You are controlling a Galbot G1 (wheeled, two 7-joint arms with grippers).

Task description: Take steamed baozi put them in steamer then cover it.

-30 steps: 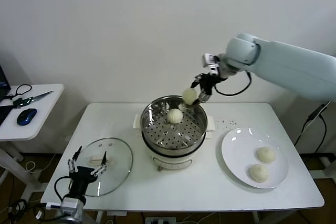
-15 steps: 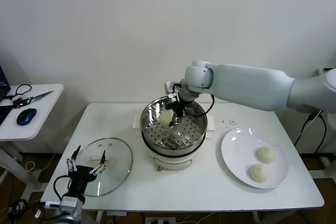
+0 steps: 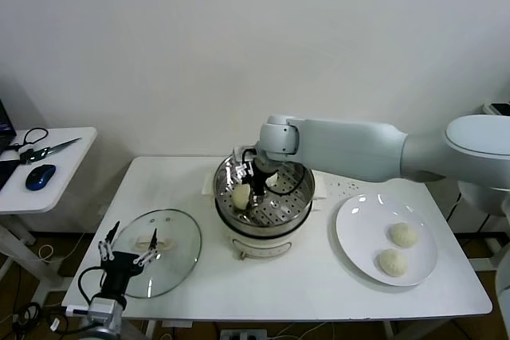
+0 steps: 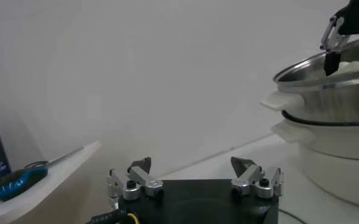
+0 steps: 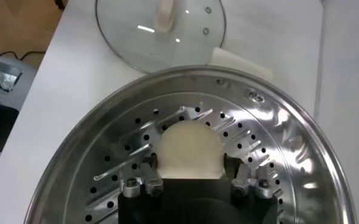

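The steamer [image 3: 296,199] stands mid-table on its cream pot base. My right gripper [image 3: 249,182] reaches down inside it, opening around a cream-white baozi [image 3: 241,196] at the left part of the perforated bottom. In the right wrist view the fingers flank this baozi [image 5: 188,146] over the steamer's floor [image 5: 277,140]. Two more baozi [image 3: 404,234] [image 3: 393,262] lie on the white plate [image 3: 358,228]. The glass cover [image 3: 171,256] lies flat on the table at the front left. My left gripper [image 3: 127,250] is open and empty at the cover's near edge.
A side table [image 3: 56,165] at the left holds scissors [image 3: 44,149] and a blue mouse [image 3: 40,177]. My right arm [image 3: 351,149] stretches over the steamer's back right. The steamer [image 4: 325,91] also shows in the left wrist view, beyond my left gripper [image 4: 190,167].
My right gripper has carried the baozi from above the steamer's back right rim down into the basket and across to its left side. The left arm has barely moved.
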